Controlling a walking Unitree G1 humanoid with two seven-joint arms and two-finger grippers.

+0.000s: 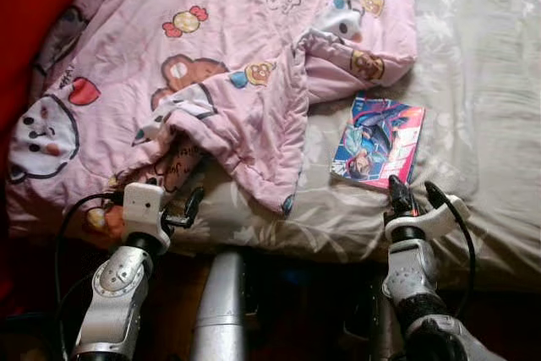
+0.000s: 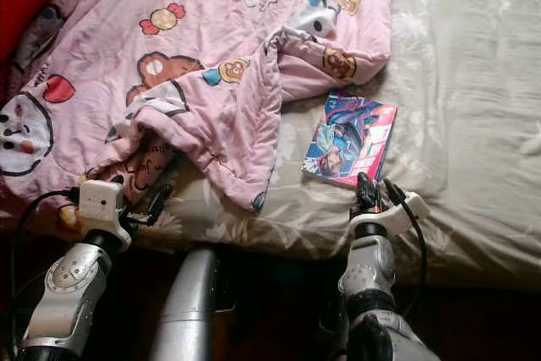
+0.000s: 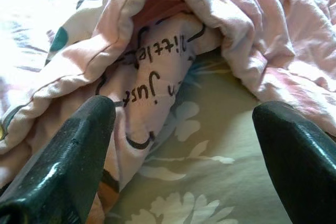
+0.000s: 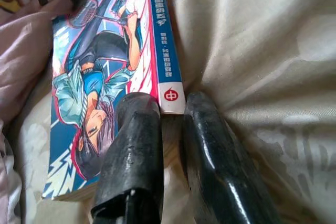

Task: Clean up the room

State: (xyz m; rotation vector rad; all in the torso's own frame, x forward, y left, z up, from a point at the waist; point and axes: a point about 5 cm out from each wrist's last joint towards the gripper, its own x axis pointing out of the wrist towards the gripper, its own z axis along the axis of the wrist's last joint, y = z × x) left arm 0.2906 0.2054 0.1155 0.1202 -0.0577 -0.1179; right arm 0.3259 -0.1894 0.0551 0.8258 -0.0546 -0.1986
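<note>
A pink cartoon-print blanket (image 1: 211, 48) lies crumpled over the left half of the bed. My left gripper (image 1: 169, 196) is open at the blanket's near hem, and its fingers (image 3: 68, 156) stand wide apart around a fold printed with black letters (image 3: 152, 87). A colourful manga book (image 1: 378, 141) lies flat on the pale floral bedsheet (image 1: 482, 82), just right of the blanket. My right gripper (image 1: 414, 190) is at the book's near corner. Its fingers (image 4: 136, 140) are shut to a narrow gap, one over the cover, the other beside the blue spine (image 4: 165, 51).
The bed's front edge runs just ahead of both wrists, with dark floor below it. Something red (image 1: 25, 14) stands along the far left. A silver tube (image 1: 221, 302) rises between my arms. The right half of the sheet is bare.
</note>
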